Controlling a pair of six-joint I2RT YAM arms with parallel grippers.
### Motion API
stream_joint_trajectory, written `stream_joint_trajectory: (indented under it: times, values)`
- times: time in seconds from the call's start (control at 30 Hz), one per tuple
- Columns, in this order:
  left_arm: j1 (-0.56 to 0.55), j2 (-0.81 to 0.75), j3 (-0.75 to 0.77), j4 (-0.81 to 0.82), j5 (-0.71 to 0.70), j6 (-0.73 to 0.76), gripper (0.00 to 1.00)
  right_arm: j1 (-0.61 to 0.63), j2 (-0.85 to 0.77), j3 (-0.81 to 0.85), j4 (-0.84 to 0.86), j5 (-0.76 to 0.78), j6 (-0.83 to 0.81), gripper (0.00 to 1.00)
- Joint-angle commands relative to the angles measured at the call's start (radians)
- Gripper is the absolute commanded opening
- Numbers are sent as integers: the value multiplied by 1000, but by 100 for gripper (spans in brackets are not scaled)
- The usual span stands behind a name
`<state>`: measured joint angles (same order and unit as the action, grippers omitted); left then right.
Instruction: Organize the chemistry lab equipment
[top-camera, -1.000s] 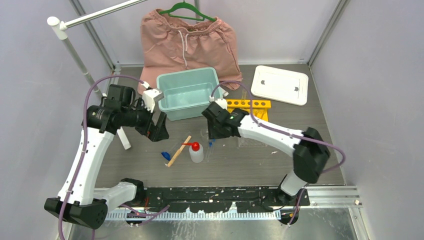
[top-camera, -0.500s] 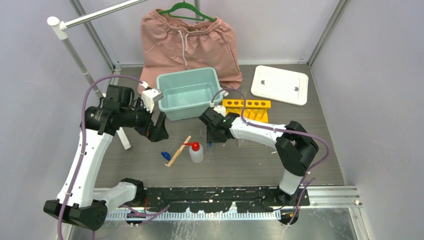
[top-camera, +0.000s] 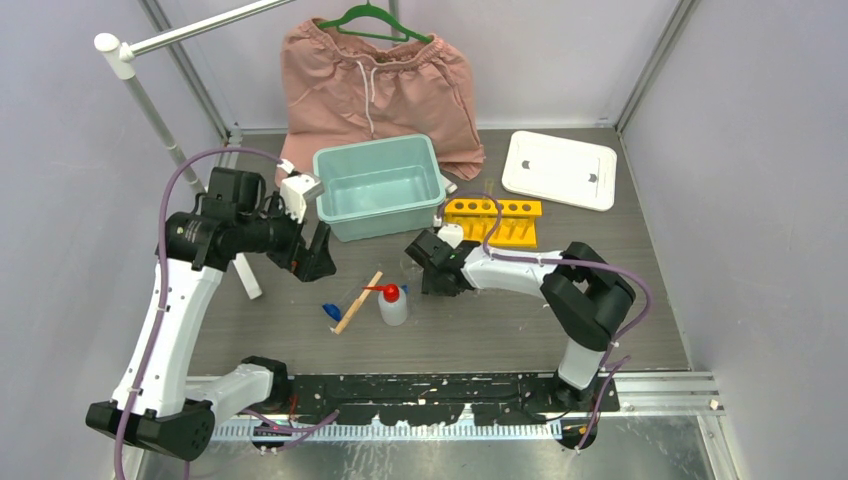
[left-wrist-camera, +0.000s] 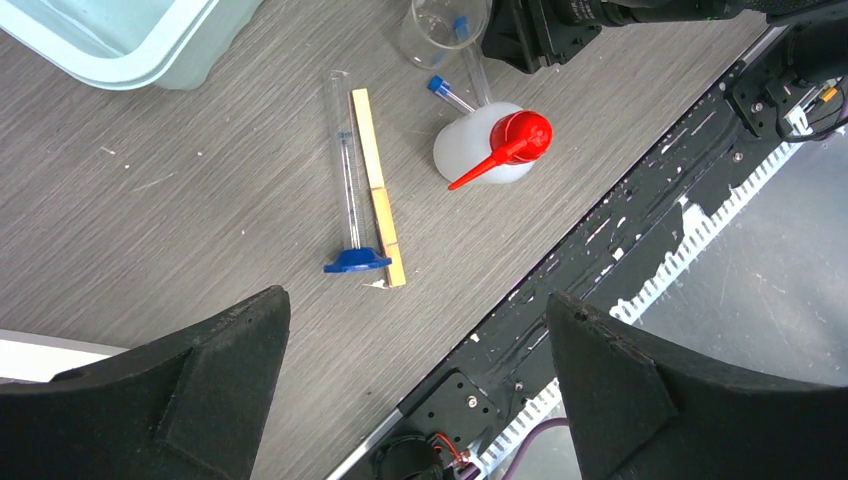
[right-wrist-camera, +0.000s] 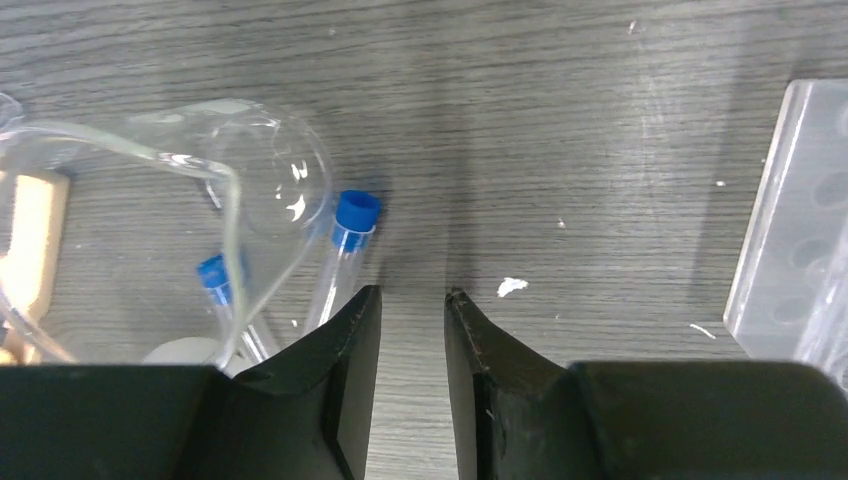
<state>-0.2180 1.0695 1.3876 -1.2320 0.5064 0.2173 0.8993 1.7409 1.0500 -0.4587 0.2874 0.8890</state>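
Two blue-capped tubes (right-wrist-camera: 335, 265) lay flat about midway along the counter, nearer its near edge than its far one. Their caps were close against a tiny clear beaker (right-wrist-camera: 265, 165); I could not tell whether it stood upright. The right gripper (right-wrist-camera: 413, 315) hung low just beside the tubes, its fingers parted only by a narrow slot and holding nothing. The clear tube rack (right-wrist-camera: 785, 200) stood off toward the right edge, well apart from them, and the part I could see held no tube.

Just left of the tubes sat the white squeeze bottle (left-wrist-camera: 480, 155) with its red nozzle. Further left, the wooden stick (left-wrist-camera: 375, 190) lay alongside a thin clear cylinder (left-wrist-camera: 342, 160) on a blue foot. The left gripper (left-wrist-camera: 417, 300) hovered over these, fingers spread wide and empty.

The yellow tube rack (top-camera: 495, 215) stood toward the far edge, right of centre, and a clear glass tube stood in one of its holes. The teal bin (top-camera: 380, 190) stood beside it, with its white lid (top-camera: 560, 170) lying near the far right corner and the pink shorts (top-camera: 375, 90) hanging at the far edge.

To my eye the tidying had hardly begun. Most small pieces lay loose on the counter, only the yellow rack looked to hold any glassware, and the tubes by the right gripper seemed the likeliest thing to be picked up first
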Motion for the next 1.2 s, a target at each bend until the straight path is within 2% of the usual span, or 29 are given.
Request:
stream_joint_trajectory:
  times: [0.0, 0.47, 0.77, 0.93, 1.07, 1.17]
  values:
    - [0, -2, 44, 0, 0, 11, 100, 1, -41, -40, 94, 48, 65, 35]
    - [-1, -4, 42, -6, 10, 20, 100, 51, -173, -156, 255, 111, 162, 34]
    - [0, -12, 42, -12, 4, 29, 100, 53, -71, -89, 174, 125, 157, 32]
    - [0, -14, 40, -12, 2, 36, 100, 58, -100, -109, 125, 158, 170, 32]
    - [-1, -7, 34, -5, 12, 24, 100, 58, -132, -123, 151, 133, 135, 33]
    - [-1, -6, 36, -4, 15, 22, 100, 59, -148, -50, 50, 132, 80, 33]
